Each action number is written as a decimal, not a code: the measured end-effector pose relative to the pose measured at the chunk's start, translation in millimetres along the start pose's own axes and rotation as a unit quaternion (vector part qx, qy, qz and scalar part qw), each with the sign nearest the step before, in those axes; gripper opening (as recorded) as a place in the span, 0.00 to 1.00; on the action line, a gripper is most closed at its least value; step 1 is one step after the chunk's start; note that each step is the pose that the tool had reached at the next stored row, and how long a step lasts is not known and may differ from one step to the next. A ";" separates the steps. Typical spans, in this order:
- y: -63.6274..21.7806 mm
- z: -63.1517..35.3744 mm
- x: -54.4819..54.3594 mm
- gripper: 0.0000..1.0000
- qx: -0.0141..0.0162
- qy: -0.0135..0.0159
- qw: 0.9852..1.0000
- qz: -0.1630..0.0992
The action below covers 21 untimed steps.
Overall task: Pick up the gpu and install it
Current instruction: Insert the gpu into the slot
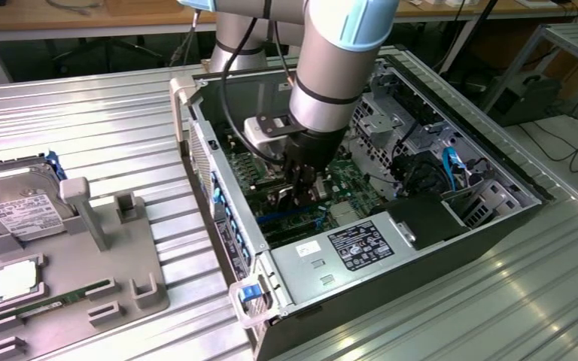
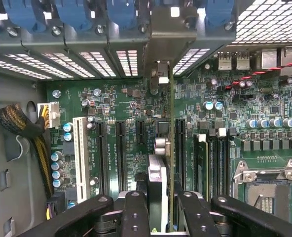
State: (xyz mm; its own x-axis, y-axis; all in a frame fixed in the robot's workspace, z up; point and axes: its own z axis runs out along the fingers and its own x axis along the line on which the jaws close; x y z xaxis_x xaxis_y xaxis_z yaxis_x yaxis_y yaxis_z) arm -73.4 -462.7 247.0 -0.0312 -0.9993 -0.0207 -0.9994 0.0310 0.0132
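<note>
The gpu [image 2: 171, 148] shows edge-on in the wrist view as a thin card standing over the green motherboard [image 2: 126, 98]. Its silvery end bracket [image 2: 168, 29] lies against the rear slot openings of the case. My gripper [image 2: 163, 217] is shut on the gpu, with a black finger [image 2: 135, 212] on each side of the card. In the exterior view my gripper [image 1: 302, 194] reaches down inside the open computer case [image 1: 299, 282], just above the motherboard's expansion slots.
Black expansion slots [image 2: 120, 153] and a white slot [image 2: 79, 153] run beside the card. A braided cable bundle [image 2: 18, 126] hangs at the case wall. On the exterior view's left, a grey fixture [image 1: 118, 263] holds a hard drive [image 1: 23, 210] and a green memory stick [image 1: 48, 304].
</note>
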 end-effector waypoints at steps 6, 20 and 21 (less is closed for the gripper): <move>0.4 2.3 -0.1 0.28 0.000 0.000 1.000 0.000; 3.5 3.7 -1.2 0.28 0.000 0.000 1.000 0.000; 3.6 3.8 -1.2 0.28 0.000 0.000 1.000 0.000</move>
State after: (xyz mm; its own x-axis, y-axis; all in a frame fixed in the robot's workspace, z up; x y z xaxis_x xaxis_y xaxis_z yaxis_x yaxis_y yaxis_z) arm -77.0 -461.3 243.3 -0.0313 -0.9993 -0.0207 -0.9994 0.0310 0.0137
